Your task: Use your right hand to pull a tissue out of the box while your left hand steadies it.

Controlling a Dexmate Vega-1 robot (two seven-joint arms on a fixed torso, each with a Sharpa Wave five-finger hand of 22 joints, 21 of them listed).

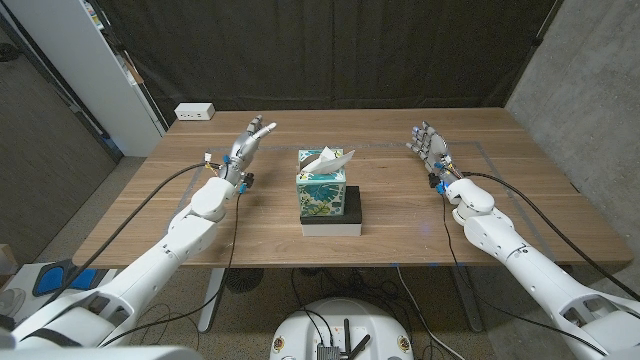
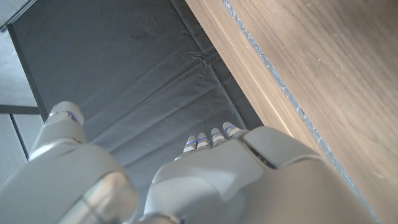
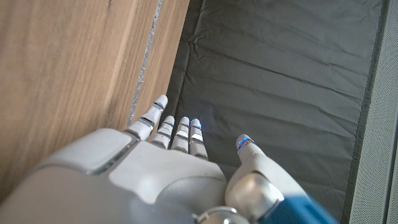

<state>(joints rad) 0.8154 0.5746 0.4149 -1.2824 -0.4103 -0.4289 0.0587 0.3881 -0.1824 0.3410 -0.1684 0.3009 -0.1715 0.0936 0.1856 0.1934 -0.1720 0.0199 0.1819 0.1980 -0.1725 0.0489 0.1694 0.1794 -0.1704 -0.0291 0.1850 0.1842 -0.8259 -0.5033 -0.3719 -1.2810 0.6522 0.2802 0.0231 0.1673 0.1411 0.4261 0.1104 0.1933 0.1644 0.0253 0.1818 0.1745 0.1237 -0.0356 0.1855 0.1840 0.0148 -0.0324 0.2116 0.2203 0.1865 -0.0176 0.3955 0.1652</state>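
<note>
A teal patterned tissue box (image 1: 322, 190) stands at the middle of the wooden table (image 1: 400, 210), on a black and white base (image 1: 352, 212). A white tissue (image 1: 328, 160) sticks up from its top. My left hand (image 1: 245, 148) is raised to the box's left, well apart from it, fingers stretched and holding nothing. My right hand (image 1: 430, 146) is raised to the box's right, also apart, fingers spread and empty. In the left wrist view my left hand (image 2: 230, 168) points toward the curtain beyond the table's far edge. In the right wrist view my right hand (image 3: 168, 155) points toward the curtain too.
A white power strip (image 1: 194, 112) lies at the table's far left corner. A dark curtain (image 1: 330, 50) hangs behind the table. A white cabinet (image 1: 90, 70) stands at the left and a concrete wall (image 1: 590, 90) at the right.
</note>
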